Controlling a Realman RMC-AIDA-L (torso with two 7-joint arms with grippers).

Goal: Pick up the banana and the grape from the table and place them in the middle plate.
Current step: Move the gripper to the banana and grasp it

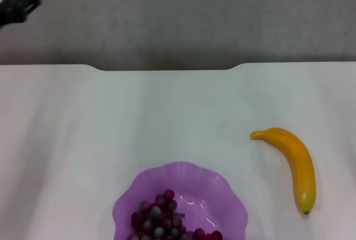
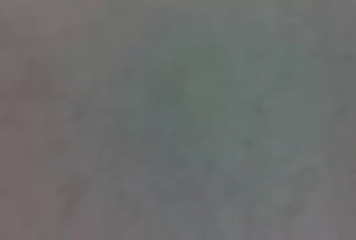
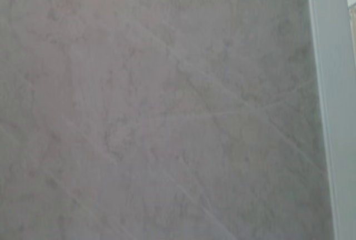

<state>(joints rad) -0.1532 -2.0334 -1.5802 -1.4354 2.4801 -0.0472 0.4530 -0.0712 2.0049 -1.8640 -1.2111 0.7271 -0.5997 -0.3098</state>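
The light purple middle plate [image 1: 222,195] with a wavy rim sits at the near edge of the head view, partly cut off. The grape [image 1: 161,218] bunch, dark red and greyish, lies inside it. The yellow-orange banana [image 1: 296,165] lies on the white table [image 1: 139,118] to the plate's right, its greenish tip toward me. My left gripper [image 1: 19,6] shows as a dark shape at the far upper left, beyond the table's far edge. The right gripper is out of view. Both wrist views show mostly plain grey surface.
The table's far edge has a shallow notch [image 1: 167,68] in the middle. Behind it lies grey floor [image 1: 194,18]. A pale strip [image 3: 328,112] runs along one side of the right wrist view.
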